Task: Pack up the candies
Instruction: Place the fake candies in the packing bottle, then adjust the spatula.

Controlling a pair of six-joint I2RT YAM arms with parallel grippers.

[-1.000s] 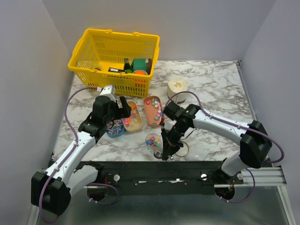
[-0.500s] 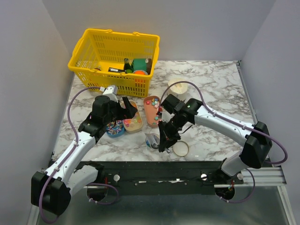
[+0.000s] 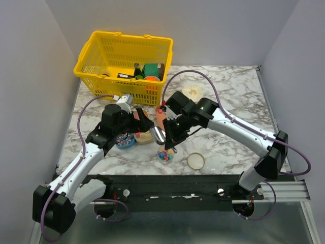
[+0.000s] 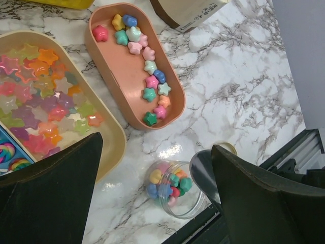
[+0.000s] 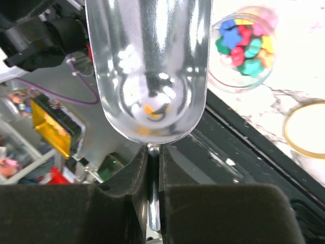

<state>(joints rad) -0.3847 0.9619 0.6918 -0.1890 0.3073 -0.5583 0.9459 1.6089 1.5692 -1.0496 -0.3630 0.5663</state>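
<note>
The right hand has swung up and away from the jar over the last second, carrying its metal scoop towards the trays. The left hand has edged a little towards it.

The right hand is closed tight on the scoop's thin handle, and the bowl looks empty. The left hand is spread wide and holds nothing.

The candies lie in four places. A row sits in the salmon tray between the two hands, and a heap fills the beige tray to its side, with more in the blue tray. A small pile is in the jar, below the scoop's handle, with the lid flat on the desk beside it.

They look small, hard, glossy and light, so they would likely roll or skip if pinched. Sliding the scoop under the row seems safer than gripping any single one.
</note>
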